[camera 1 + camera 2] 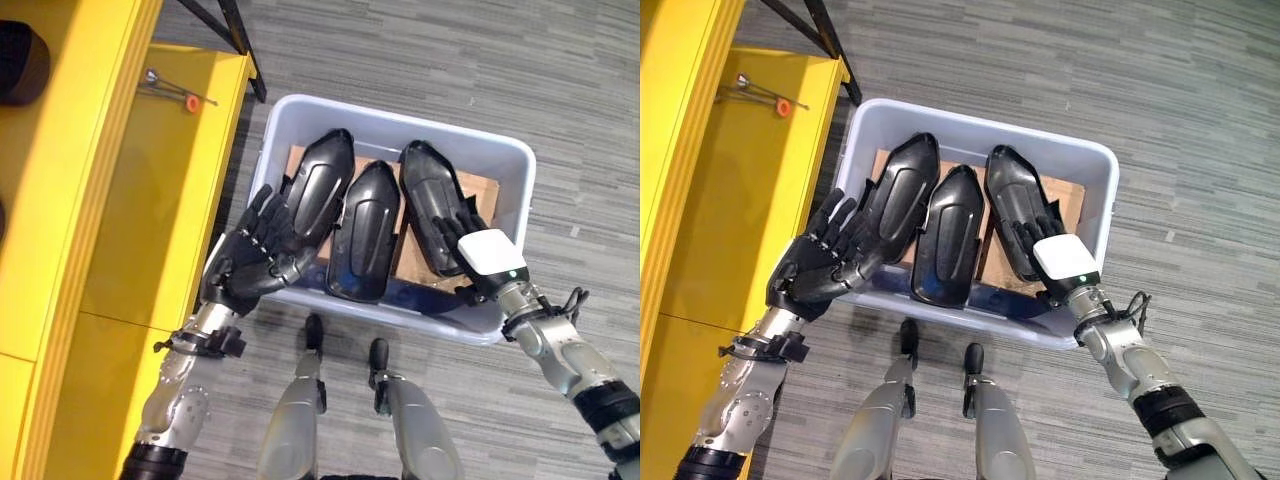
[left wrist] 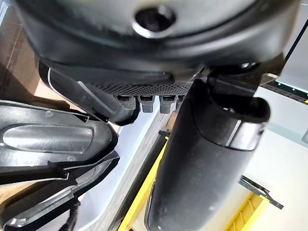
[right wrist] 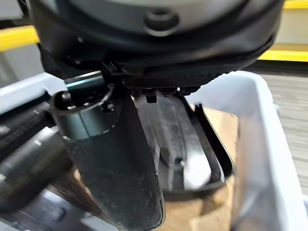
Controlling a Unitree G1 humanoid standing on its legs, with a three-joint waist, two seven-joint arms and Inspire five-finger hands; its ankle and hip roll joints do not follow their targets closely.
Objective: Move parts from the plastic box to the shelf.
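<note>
Our left hand (image 1: pixel 245 265) loosely spread over left part (image 1: pixel 318 190) in box (image 1: pixel 505 160); right hand (image 1: pixel 480 250) hovers open over right part (image 1: pixel 428 195), gripping nothing.

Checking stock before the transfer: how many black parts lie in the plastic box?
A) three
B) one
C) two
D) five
A: three black parts lie side by side in the box, a left one, a middle one and a right one.
</note>
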